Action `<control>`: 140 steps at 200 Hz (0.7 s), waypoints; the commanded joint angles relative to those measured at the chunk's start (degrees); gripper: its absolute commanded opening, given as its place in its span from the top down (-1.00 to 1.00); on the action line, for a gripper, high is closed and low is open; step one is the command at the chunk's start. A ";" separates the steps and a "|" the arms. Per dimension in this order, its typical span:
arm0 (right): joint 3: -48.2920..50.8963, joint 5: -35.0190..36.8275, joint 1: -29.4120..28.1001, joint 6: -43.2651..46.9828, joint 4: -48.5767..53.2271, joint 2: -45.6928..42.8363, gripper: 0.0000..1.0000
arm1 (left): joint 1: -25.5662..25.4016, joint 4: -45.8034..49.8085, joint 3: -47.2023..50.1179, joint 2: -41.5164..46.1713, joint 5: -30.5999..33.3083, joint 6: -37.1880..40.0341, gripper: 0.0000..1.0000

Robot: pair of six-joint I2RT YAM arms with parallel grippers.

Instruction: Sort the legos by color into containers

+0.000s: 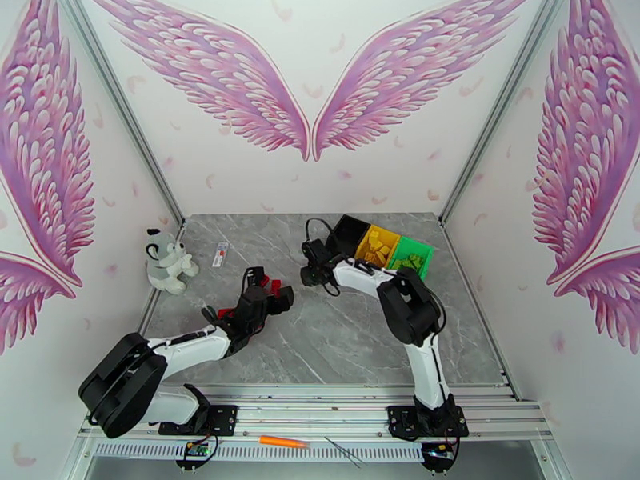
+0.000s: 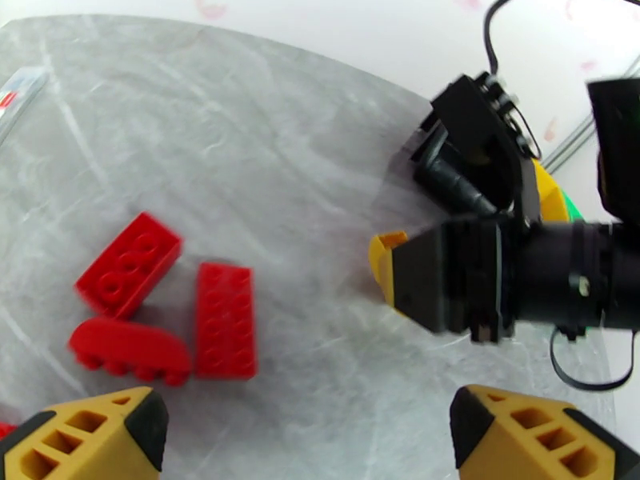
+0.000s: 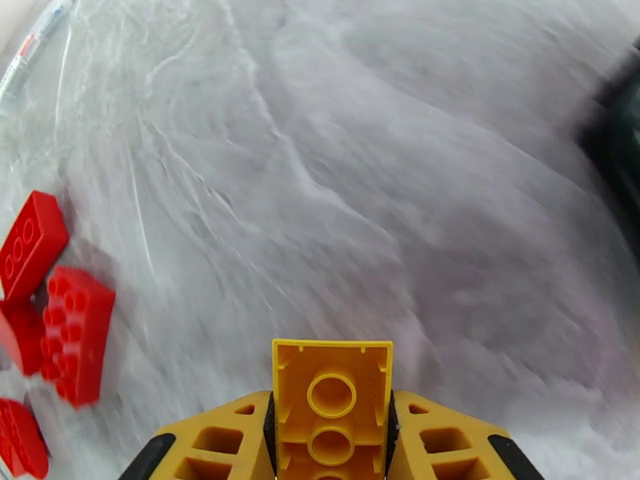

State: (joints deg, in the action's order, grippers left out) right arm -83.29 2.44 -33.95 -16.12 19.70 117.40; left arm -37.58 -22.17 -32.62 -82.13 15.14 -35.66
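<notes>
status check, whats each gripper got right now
Right gripper shut on yellow lego. Left gripper open, over red legos on the table. Yellow bin near, nothing seen blocking.

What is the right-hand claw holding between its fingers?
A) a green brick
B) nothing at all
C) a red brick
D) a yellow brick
D: in the right wrist view, the right gripper is clamped on a yellow lego, hollow underside facing the camera, while the red legos lie loose off to the side.

White arms (image 1: 428, 366), black joints, yellow claw fingers (image 3: 216, 442)
</notes>
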 commanded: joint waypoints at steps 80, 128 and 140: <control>17.07 7.41 16.37 -5.87 -7.89 -21.82 0.34 | -10.68 5.19 -36.89 -25.12 -3.89 11.58 -0.97; 9.01 7.90 21.25 -6.49 -5.90 -14.17 0.21 | -11.20 6.51 -34.76 -22.04 -1.40 12.96 -0.97; 7.19 8.75 21.31 -6.38 -5.20 -12.74 0.04 | -11.11 6.50 -32.31 -20.24 -0.33 13.18 -0.97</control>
State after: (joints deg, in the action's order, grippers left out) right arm -71.94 9.08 -12.95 -21.89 12.84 101.56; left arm -49.01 -18.26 -68.45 -106.56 12.19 -24.18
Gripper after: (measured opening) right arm 0.422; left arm 0.988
